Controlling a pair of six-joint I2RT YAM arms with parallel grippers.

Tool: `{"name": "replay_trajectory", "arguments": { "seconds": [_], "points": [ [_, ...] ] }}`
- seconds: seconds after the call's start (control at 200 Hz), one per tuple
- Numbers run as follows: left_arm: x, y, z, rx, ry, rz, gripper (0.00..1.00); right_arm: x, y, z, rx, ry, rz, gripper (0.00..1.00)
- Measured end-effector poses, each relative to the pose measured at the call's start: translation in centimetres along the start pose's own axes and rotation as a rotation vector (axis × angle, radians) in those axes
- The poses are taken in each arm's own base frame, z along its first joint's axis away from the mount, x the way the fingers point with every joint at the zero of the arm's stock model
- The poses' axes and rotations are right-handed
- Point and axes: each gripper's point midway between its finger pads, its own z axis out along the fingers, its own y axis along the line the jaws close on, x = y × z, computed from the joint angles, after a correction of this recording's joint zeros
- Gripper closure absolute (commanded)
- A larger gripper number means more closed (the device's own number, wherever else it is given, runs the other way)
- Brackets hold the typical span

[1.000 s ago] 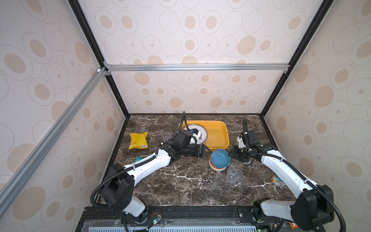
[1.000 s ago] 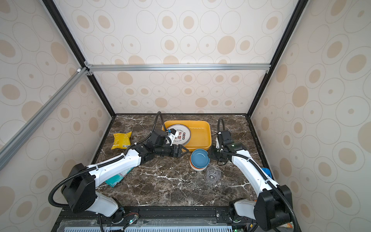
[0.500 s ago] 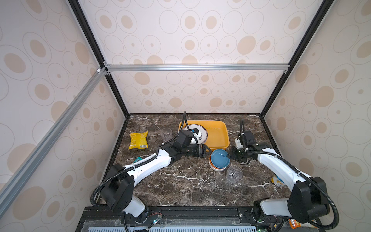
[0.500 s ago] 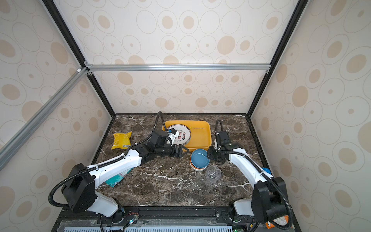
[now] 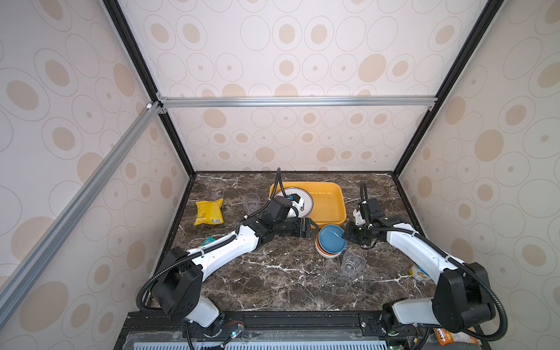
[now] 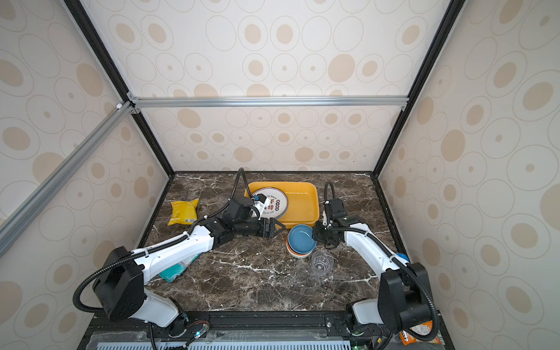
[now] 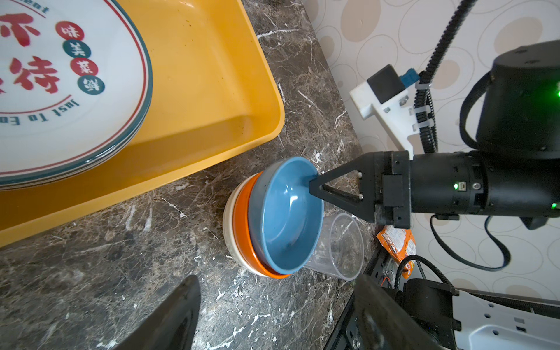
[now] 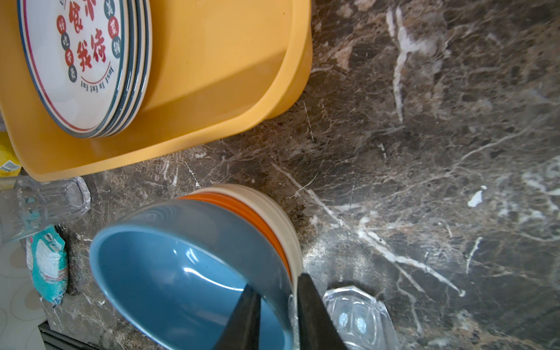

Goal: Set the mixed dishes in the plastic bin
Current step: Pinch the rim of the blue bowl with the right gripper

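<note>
The right fingers (image 8: 315, 315) are closing on the rim of the blue bowl (image 8: 181, 272), one inside it and the other outside it. In both top views these fingers (image 5: 345, 236) (image 6: 315, 235) meet the bowl (image 5: 331, 239) (image 6: 300, 239) at the edge facing their own arm.

The blue bowl sits tilted on an orange bowl (image 7: 242, 212), which is nested in a white bowl (image 7: 228, 218). This stack stands on the worktop (image 5: 272, 278), outside the bin (image 5: 330, 206), just beside its near wall.

The left fingers (image 7: 175, 318) are spread wide and hold nothing. They point at the stack from the side opposite the right fingers and stay apart from it, so the stack lies between the two pairs (image 5: 310, 227).

The bin (image 7: 197, 75) lies just beyond both pairs of fingers. It holds a pile of printed plates (image 8: 75, 60) at the end nearer the left fingers; the end nearer the right fingers is bare.

A clear cup (image 5: 353, 263) is just beside the right fingers, on the near side of the stack; whether it touches the bowls I cannot tell. A second cup (image 5: 251, 202) stands behind the left fingers, past the bin's end. A yellow bag (image 5: 209, 211) lies farther off the same way.
</note>
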Motion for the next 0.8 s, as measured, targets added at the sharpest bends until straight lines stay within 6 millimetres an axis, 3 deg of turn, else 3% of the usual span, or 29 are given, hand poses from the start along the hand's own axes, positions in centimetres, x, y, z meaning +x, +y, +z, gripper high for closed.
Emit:
{"name": "replay_trajectory", "arguments": {
  "seconds": [0.335, 0.8],
  "points": [
    [0.03, 0.04, 0.01, -0.001, 0.0, 0.0, 0.21, 0.22, -0.02, 0.67, -0.004, 0.021, 0.003, 0.76],
    [0.01, 0.08, 0.01, -0.003, -0.001, -0.001, 0.22, 0.5, -0.18, 0.81, 0.0, 0.032, -0.006, 0.88]
  ]
}}
